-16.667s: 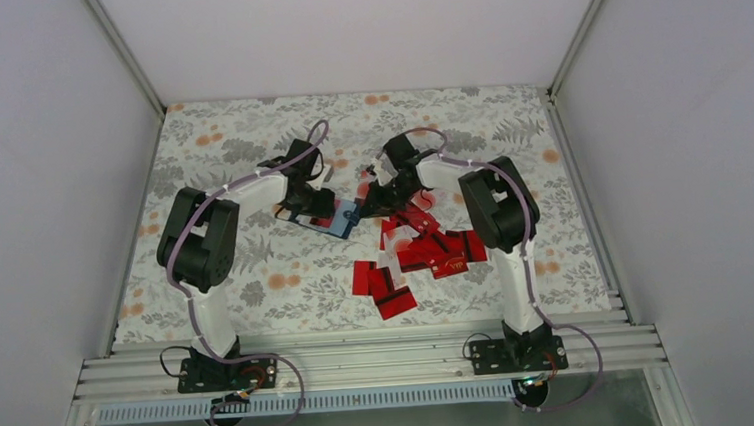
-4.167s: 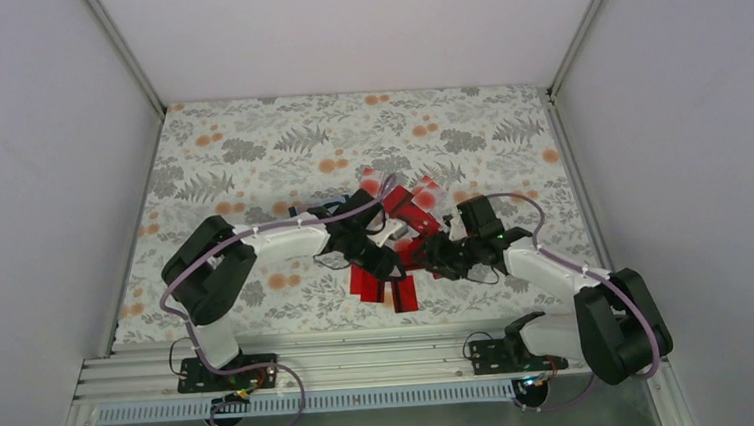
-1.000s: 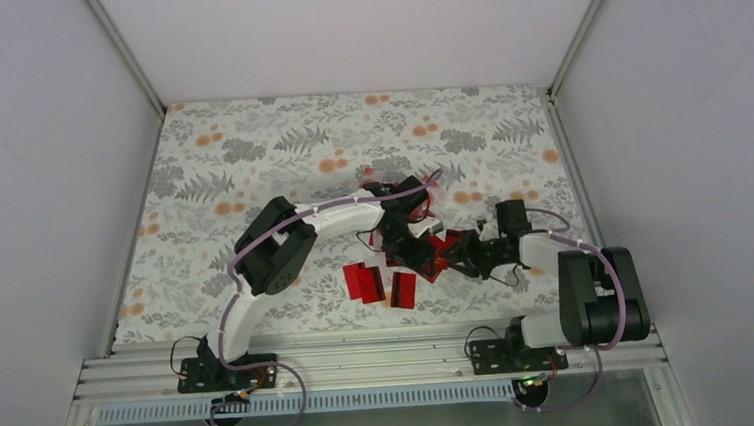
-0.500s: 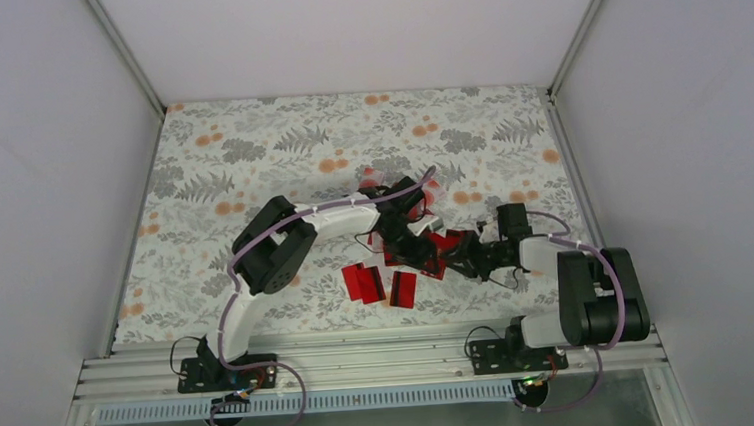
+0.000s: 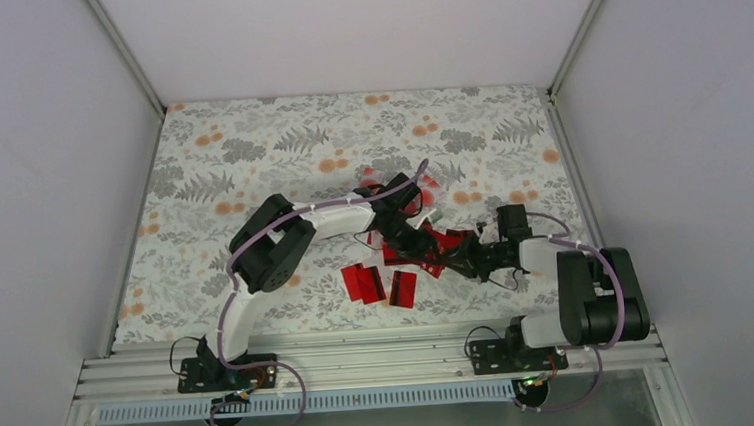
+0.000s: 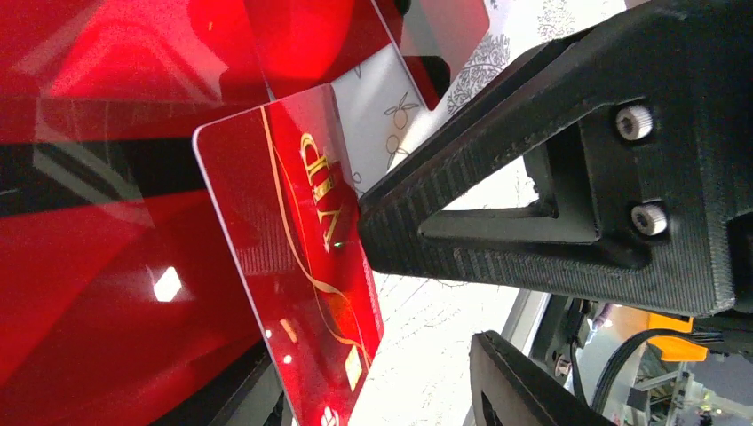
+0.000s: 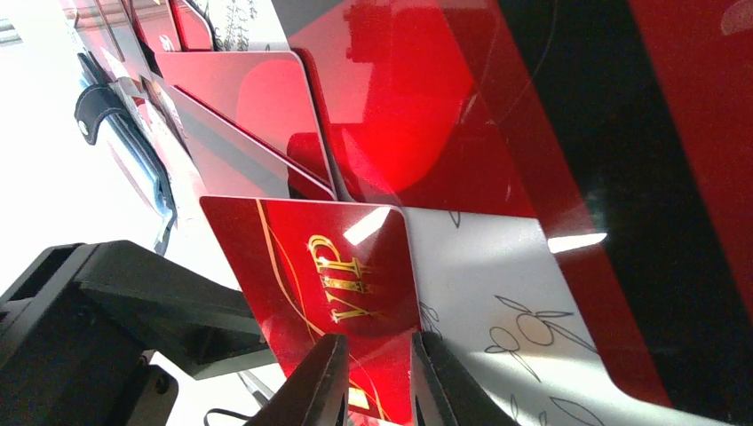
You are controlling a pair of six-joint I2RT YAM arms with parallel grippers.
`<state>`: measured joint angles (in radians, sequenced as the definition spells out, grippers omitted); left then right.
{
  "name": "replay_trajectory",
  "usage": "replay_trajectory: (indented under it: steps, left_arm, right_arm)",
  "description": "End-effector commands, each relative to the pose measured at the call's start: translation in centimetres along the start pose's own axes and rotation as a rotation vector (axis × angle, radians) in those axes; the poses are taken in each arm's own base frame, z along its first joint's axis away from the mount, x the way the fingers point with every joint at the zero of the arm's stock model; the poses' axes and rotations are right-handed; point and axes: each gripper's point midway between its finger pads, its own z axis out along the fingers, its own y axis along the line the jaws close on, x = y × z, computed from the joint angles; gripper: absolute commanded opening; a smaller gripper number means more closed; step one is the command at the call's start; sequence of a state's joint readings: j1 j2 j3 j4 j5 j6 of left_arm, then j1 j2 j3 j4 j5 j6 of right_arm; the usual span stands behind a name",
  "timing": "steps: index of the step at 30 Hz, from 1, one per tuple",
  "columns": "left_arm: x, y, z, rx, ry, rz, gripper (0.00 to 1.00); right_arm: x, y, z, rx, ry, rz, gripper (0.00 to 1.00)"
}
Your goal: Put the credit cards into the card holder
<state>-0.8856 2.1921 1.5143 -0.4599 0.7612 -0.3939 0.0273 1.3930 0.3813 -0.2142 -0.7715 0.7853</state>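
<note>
Red credit cards [image 5: 433,246] lie in a loose heap mid-table, and three more [image 5: 363,279] sit nearer the front. One red card with gold VIP lettering [image 7: 311,257] stands tilted up off the cloth. My right gripper [image 7: 377,342] holds its near end, its fingers a narrow gap apart with the card's face showing between them. My left gripper [image 6: 419,286] is open; its upper finger [image 6: 462,240] touches the VIP card [image 6: 284,257] and the lower finger stands clear. A dark thing with a light blue edge [image 7: 151,169] may be the card holder; the top view hides it.
The floral cloth [image 5: 248,152] covers the table inside white walls. Both arms meet right of centre, the left gripper [image 5: 417,242] and the right gripper [image 5: 461,255] close together. An aluminium rail [image 5: 363,359] runs along the front edge.
The left gripper has narrowed and the right has widened. The left gripper has moved toward the front and to the right over the heap. The right arm has moved the same way.
</note>
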Motion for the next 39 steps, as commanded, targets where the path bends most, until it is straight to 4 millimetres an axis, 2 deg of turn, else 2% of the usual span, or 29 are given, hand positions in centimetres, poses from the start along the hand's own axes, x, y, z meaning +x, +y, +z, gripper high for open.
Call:
replay_trajectory:
  steps: [1,15,21,25,28,31,35,39]
  left_arm:
    - [-0.8,0.2,0.2,0.004,-0.024,-0.012,0.47]
    - [-1.4,1.4,1.3,-0.017,-0.026,-0.039,0.24]
    - [-1.6,1.5,1.4,-0.015,-0.028,-0.039,0.03]
    - [-1.8,1.0,0.9,-0.015,-0.036,-0.035,0.02]
    - [-2.1,-0.1,0.0,-0.01,-0.05,-0.018,0.02]
    - [-2.8,-1.4,-1.5,-0.016,-0.076,0.007,0.02]
    - [-4.1,-3.1,-4.7,-0.03,-0.147,0.032,0.02]
    - [-4.4,-2.9,-8.2,-0.066,-0.218,0.015,0.02]
  right_arm:
    - [1.8,-6.3,0.5,0.234,0.009,0.139,0.2]
    - [1.8,-6.3,0.6,0.232,0.017,0.13,0.2]
    - [1.9,-6.3,0.6,0.229,0.019,0.127,0.2]
    - [1.5,-5.8,0.3,0.224,0.007,0.109,0.2]
    - [0.6,-4.1,-0.4,0.195,-0.031,0.053,0.21]
    - [-0.8,-1.5,-1.9,0.168,-0.108,-0.038,0.25]
    - [-2.6,1.7,-4.5,0.157,-0.227,-0.154,0.32]
    - [-3.6,4.2,-6.7,0.153,-0.316,-0.231,0.35]
